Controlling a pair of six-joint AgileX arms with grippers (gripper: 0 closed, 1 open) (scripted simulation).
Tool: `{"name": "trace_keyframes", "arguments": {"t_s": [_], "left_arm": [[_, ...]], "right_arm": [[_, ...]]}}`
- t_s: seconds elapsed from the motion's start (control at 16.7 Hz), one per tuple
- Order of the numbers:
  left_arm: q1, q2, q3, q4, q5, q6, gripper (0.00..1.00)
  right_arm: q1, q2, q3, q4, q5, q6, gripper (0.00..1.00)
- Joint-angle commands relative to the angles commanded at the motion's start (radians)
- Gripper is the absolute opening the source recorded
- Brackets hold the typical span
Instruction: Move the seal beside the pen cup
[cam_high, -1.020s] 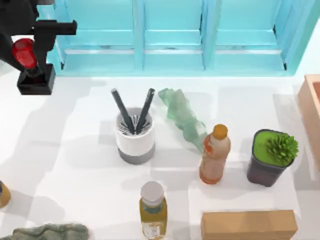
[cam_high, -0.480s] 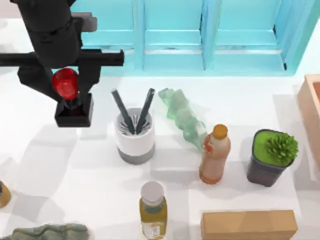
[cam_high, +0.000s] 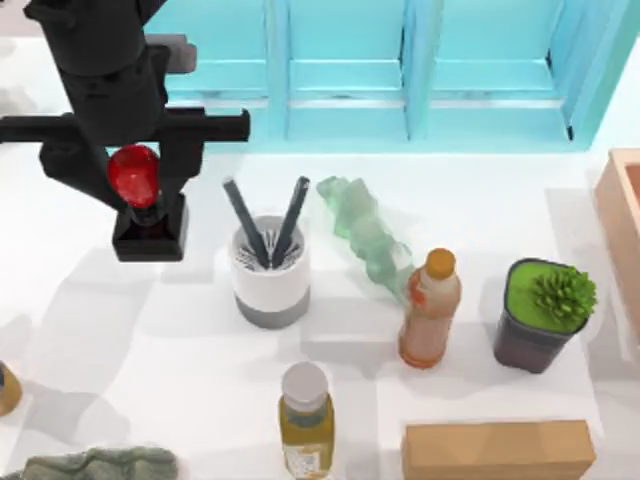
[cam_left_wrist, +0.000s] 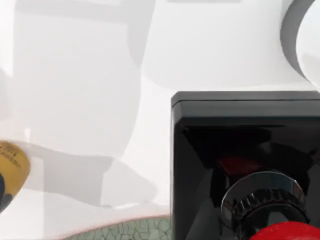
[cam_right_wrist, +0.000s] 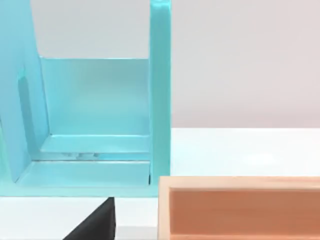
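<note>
From above, your left gripper (cam_high: 135, 180) has its jaws pinching the seal (cam_high: 140, 205) by its red knob, just left of the pen cup (cam_high: 269, 270) and apart from it; whether the base touches the counter (cam_high: 150, 340) you cannot tell. Left wrist: seal base (cam_left_wrist: 245, 160), cup edge (cam_left_wrist: 305, 40) near. Right wrist: teal shelf (cam_right_wrist: 95, 125), orange box (cam_right_wrist: 240, 207).

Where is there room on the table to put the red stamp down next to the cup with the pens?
The left pincer holds the seal just left of the pen cup. Bare table lies left of the cup and below the seal. Right of the cup it is crowded: crumpled green plastic, orange-capped bottle, potted plant.
</note>
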Motion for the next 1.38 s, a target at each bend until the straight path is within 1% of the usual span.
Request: {"name": "trace_keyframes", "arguments": {"t_s": [0.36,1.14,1.2,1.38], "left_arm": [[-0.002,-0.006,-0.03,0.03,-0.001,-0.001,0.0],[-0.002,-0.006,-0.03,0.03,-0.001,-0.001,0.98],[-0.002,-0.006,-0.03,0.03,-0.001,-0.001,1.0],[-0.002,-0.006,-0.03,0.03,-0.001,-0.001,1.0]], "right_arm": [[0.0,0.0,0.0,0.0,0.0,0.0,1.0],[0.0,0.0,0.0,0.0,0.0,0.0,1.0],[0.0,0.0,0.0,0.0,0.0,0.0,1.0],[0.0,0.0,0.0,0.0,0.0,0.0,1.0]]}}
